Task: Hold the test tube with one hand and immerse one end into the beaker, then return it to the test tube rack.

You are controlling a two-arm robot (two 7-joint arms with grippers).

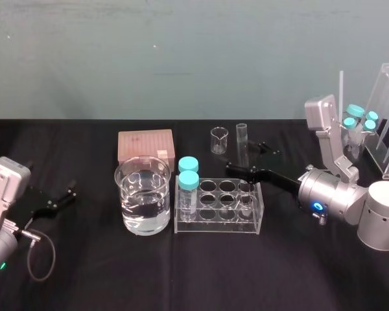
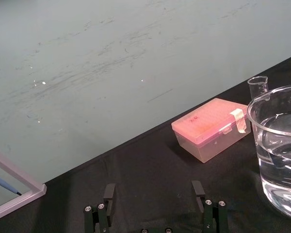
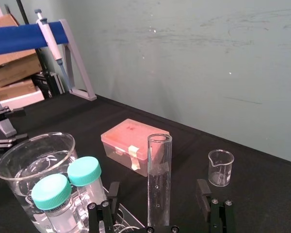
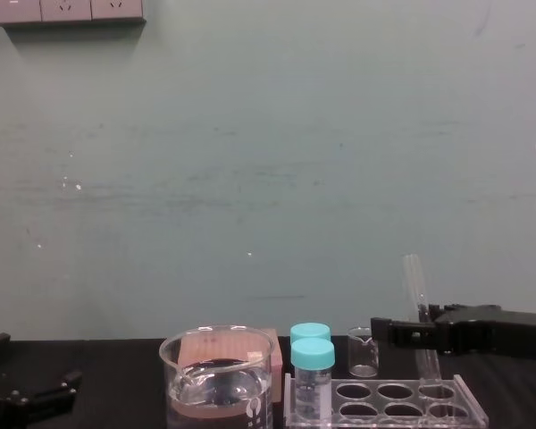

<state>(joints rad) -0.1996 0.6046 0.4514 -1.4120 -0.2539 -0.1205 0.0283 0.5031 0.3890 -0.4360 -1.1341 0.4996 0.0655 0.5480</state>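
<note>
Our right gripper [image 1: 244,157] stands open around the test tube [image 1: 242,139], not touching it. The tube is upright at the right end of the rack [image 1: 214,227]. Closing off-centre, we could tip it or drag the rack; bare glass may slip. Capped vials [image 1: 188,172] stand between it and the beaker [image 1: 126,194]. Our left gripper [image 1: 55,201] idles open at the table's [image 1: 311,272] left.

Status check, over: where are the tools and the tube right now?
Right tool open, straddling tube, not gripping. Left tool open, parked left. Tube standing in rack. Two capped vials stand between tube and beaker.
</note>
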